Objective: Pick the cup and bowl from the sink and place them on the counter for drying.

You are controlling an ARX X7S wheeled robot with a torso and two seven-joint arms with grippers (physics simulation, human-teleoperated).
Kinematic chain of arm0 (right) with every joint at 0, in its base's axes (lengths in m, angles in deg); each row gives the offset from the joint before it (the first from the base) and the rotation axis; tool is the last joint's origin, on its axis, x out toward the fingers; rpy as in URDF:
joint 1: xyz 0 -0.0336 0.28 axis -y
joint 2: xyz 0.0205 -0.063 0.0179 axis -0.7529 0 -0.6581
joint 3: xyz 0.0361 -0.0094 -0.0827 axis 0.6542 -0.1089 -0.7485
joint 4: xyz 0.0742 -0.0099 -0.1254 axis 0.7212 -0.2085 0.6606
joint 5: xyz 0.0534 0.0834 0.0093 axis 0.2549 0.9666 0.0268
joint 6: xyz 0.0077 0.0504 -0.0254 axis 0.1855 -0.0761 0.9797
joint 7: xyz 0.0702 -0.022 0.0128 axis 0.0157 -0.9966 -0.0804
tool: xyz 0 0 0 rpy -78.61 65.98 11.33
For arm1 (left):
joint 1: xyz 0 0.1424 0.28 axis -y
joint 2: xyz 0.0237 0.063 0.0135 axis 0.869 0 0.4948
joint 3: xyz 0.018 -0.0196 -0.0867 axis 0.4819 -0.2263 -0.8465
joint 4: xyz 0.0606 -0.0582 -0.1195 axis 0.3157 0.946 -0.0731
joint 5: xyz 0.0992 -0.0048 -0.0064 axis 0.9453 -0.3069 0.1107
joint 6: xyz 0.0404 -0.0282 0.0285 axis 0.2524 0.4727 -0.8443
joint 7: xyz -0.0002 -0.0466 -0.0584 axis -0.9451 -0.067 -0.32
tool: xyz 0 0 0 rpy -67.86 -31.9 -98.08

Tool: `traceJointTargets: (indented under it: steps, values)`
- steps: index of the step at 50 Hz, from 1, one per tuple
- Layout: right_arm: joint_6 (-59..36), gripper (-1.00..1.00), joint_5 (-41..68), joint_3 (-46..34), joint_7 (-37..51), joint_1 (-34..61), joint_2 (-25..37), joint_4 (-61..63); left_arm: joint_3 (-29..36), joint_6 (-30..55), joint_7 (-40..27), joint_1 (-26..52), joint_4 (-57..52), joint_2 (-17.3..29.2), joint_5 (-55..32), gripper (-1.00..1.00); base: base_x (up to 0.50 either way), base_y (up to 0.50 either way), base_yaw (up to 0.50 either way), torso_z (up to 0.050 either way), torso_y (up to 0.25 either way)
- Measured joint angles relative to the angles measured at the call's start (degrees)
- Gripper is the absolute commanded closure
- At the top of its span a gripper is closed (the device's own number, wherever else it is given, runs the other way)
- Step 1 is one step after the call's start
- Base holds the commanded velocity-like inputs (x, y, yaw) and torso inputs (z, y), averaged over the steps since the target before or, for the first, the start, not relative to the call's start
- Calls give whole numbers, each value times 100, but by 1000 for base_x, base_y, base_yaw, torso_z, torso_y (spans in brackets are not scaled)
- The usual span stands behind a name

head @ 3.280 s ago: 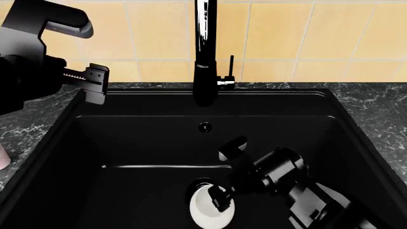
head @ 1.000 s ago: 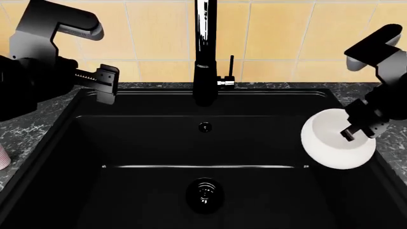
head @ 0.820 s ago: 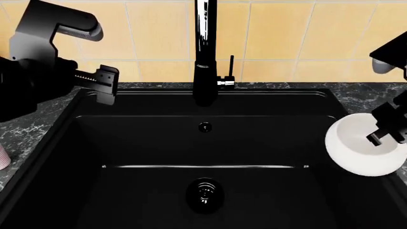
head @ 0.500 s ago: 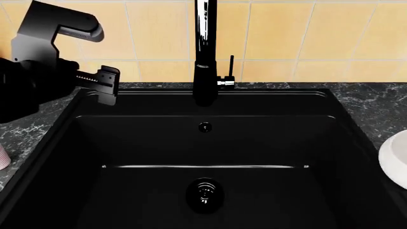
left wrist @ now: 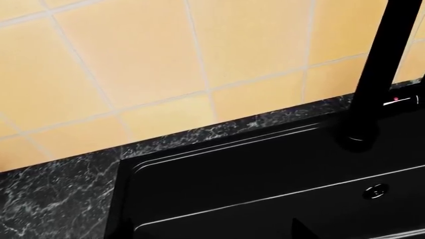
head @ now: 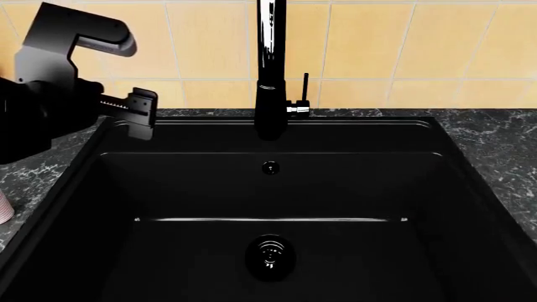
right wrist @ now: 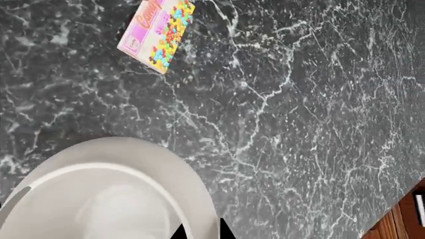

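Right pincer (right wrist: 198, 233): only dark fingertips show at the bottom edge of its wrist view; they appear to grip the rim of the bowl (right wrist: 106, 194), over the desk (right wrist: 299, 124).
Left pincer (head: 138, 113): upper left of the head view, above the sink's (head: 268, 189) corner; jaws apart, empty.
Bowl handling: judged light, stiff, glossy, so slippery and breakable; take it at the rim.
Cup (head: 4, 209): a sliver at the left edge, on the desk.
Count: one bowl, one cup, one colourful packet (right wrist: 157, 33).
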Motion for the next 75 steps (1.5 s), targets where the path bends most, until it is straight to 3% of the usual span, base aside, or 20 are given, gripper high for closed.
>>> traceJointTargets:
  steps: [19,50,51,75]
  values:
    - [118,100,848,64,1065,-145,498,-231,-34,41,-148,43,-79,127,-156,-100,0,0,0,0,0]
    - [985,100,1308,-148,1653,-698,1020,-41,-49,54,-421,41,-208,256,-404,-100,0,0,0,0,0]
    - [1010,-100,1302,-158,1656,-723,1027,-38,-48,57,-431,44,-211,260,-414,-100,0,0,0,0,0]
    - [799,-100,1138,13,1748,-431,1220,122,6,45,-431,38,-224,242,-405,-100,2,0,2,0,0]
